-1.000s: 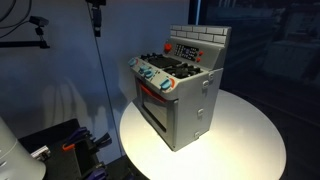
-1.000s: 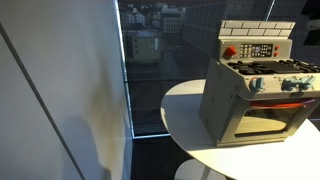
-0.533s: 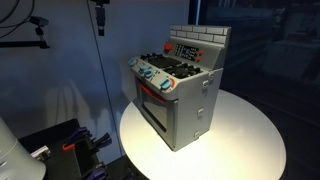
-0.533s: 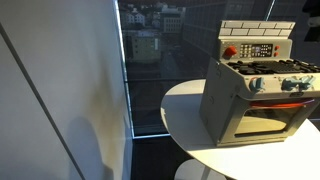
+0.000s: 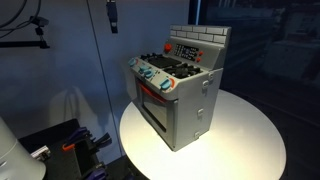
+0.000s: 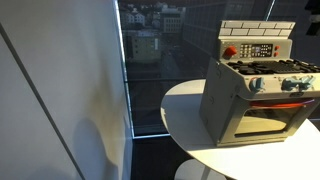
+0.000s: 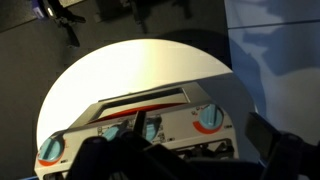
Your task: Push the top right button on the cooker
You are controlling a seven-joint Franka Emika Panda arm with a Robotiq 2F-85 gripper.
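The cooker (image 5: 180,95) is a small grey toy stove with a red-trimmed oven door. It stands on a round white table (image 5: 245,150) in both exterior views (image 6: 255,90). Its brick-pattern back panel carries a button panel (image 5: 187,49) with a red round button (image 6: 230,51) at one end. My gripper (image 5: 111,14) hangs high in the air, well away from the cooker on its knob side. In the wrist view the gripper (image 7: 190,160) looks open and empty. Beyond its dark fingers are the cooker's front knobs (image 7: 208,118) and the table (image 7: 130,65).
Black equipment (image 5: 60,145) sits on the floor beside the table. A dark window (image 6: 150,60) and a pale wall panel (image 6: 60,100) stand beyond the table. A camera arm (image 5: 25,25) reaches in at the upper corner.
My gripper has shifted sideways at the top of the exterior view, a little closer to the cooker. The cooker has not moved.
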